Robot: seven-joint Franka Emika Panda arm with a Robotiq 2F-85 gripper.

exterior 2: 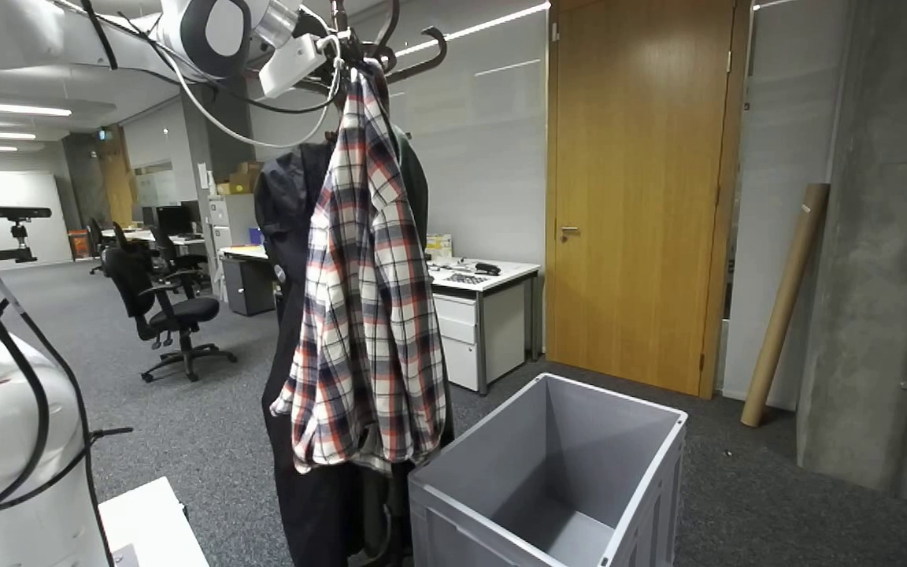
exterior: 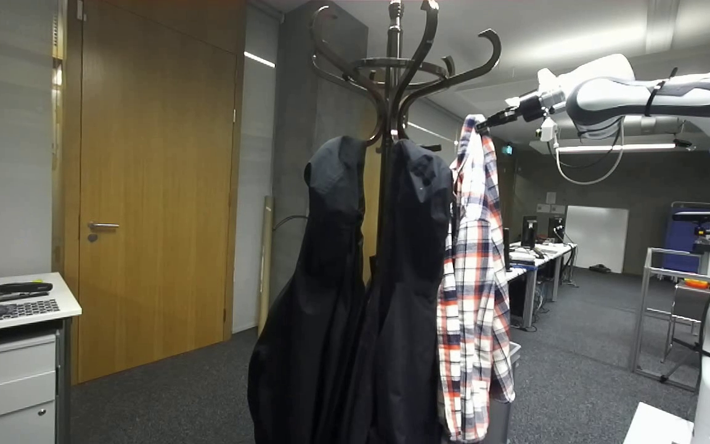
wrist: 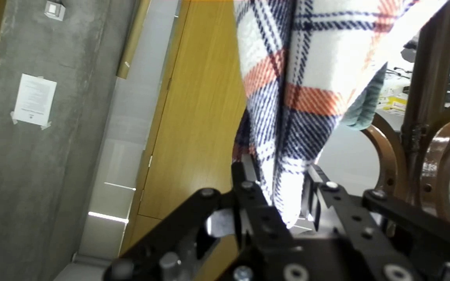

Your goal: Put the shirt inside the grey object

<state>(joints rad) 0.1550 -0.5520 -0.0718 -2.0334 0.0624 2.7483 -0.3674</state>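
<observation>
Tool (wrist: 279,175) nearest in wrist view, clamped on the top end of the plaid shirt (wrist: 315,66). Shirt hangs limp beside dark jackets (exterior: 413,277) at the coat rack (exterior: 390,92) in both exterior views, outside the grey bin (exterior 2: 599,437), lower end near it.

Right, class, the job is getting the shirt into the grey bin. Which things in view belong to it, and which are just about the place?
Belong to the job:
plaid shirt
gripper, shut on the shirt near its top
grey bin, shirt not yet inside

Just about the place:
two dark jackets, on the coat rack
office chair
leaning cardboard tube
</observation>
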